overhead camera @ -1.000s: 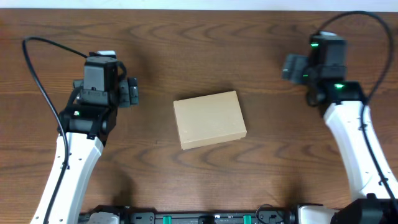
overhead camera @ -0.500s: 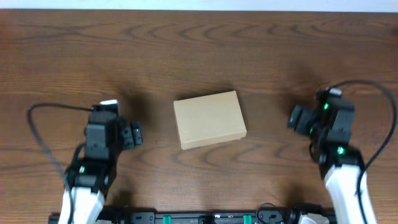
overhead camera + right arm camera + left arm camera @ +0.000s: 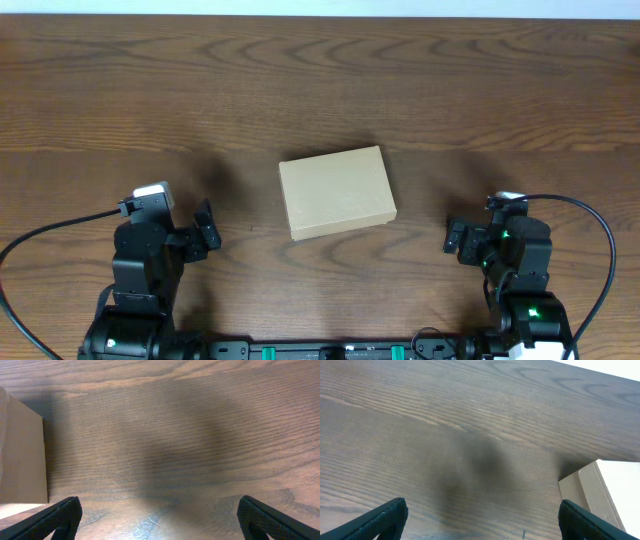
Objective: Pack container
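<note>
The container (image 3: 337,192), a plain tan cardboard box with its lid shut, lies flat at the middle of the wooden table. Its corner shows at the right edge of the left wrist view (image 3: 592,491) and at the left edge of the right wrist view (image 3: 21,457). My left gripper (image 3: 207,231) is raised at the front left, well apart from the box, open with nothing between its fingers (image 3: 385,516). At the front right my right gripper (image 3: 455,238) is also open and empty, its black fingertips (image 3: 262,517) spread wide over bare wood.
Dark wood-grain table (image 3: 320,80) stretches all around the box. Black cables loop from each arm at the front corners. A rail with green fittings (image 3: 330,351) runs along the front edge.
Both arms have drawn back from the table's middle height toward the front edge, the right one folding down lower. The box has not moved. Both grippers stay open.
</note>
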`<action>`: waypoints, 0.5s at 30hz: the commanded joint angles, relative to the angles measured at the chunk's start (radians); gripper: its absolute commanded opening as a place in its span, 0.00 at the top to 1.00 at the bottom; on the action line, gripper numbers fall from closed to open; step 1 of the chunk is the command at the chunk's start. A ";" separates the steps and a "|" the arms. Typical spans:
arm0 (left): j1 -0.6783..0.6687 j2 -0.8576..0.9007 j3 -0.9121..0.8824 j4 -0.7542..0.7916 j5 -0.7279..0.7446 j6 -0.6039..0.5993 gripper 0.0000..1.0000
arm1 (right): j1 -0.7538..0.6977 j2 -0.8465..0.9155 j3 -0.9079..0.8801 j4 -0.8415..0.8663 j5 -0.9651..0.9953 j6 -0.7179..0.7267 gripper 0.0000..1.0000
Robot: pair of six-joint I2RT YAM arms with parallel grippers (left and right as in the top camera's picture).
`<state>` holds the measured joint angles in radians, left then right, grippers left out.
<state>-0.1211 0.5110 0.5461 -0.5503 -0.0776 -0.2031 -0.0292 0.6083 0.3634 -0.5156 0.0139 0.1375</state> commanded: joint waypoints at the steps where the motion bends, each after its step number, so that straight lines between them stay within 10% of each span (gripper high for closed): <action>1: 0.003 0.003 -0.009 0.000 -0.007 -0.021 0.05 | 0.012 -0.003 -0.008 -0.005 -0.004 -0.008 0.01; 15: 0.003 0.003 -0.009 -0.029 -0.007 -0.021 0.05 | 0.012 -0.003 -0.008 -0.005 -0.003 -0.008 0.01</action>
<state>-0.1211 0.5114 0.5461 -0.5648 -0.0780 -0.2134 -0.0292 0.6083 0.3634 -0.5167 0.0139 0.1375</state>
